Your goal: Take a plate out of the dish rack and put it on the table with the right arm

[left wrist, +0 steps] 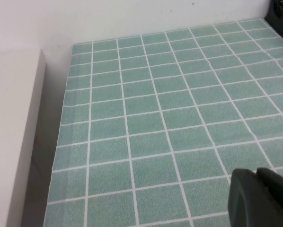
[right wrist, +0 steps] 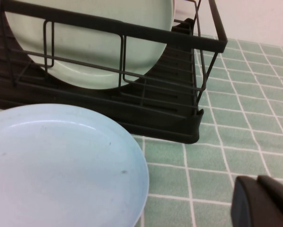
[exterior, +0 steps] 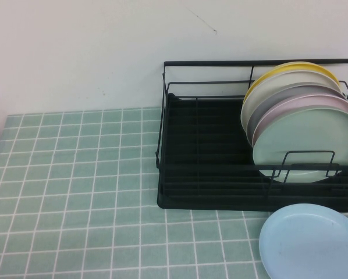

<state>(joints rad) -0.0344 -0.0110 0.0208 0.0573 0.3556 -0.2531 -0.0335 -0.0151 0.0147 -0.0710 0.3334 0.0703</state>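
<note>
Plate: the light blue plate lies flat on the table, just in front of the dish rack at the rack's right end, right up against its tray base. By the look of it, the placing step is done.
Dish rack: a black wire rack on a black tray. At its right end stand a mint green plate in front, a pink plate behind it, then grey, white and yellow ones further back.
Table: pale green tiles with white grout, bare to the left of the rack.
Risk: the blue plate sits low and close to the rack's front; an arm swinging out low could nudge it into the rack or push it toward the table's near side.
Right gripper: the right gripper hangs over the tiles beside the blue plate, clear of it, fingers clenched together, holding nothing.
Left gripper: the left gripper hangs over bare tiles well left of the rack; whether its fingers are parted, I cannot tell.
</note>
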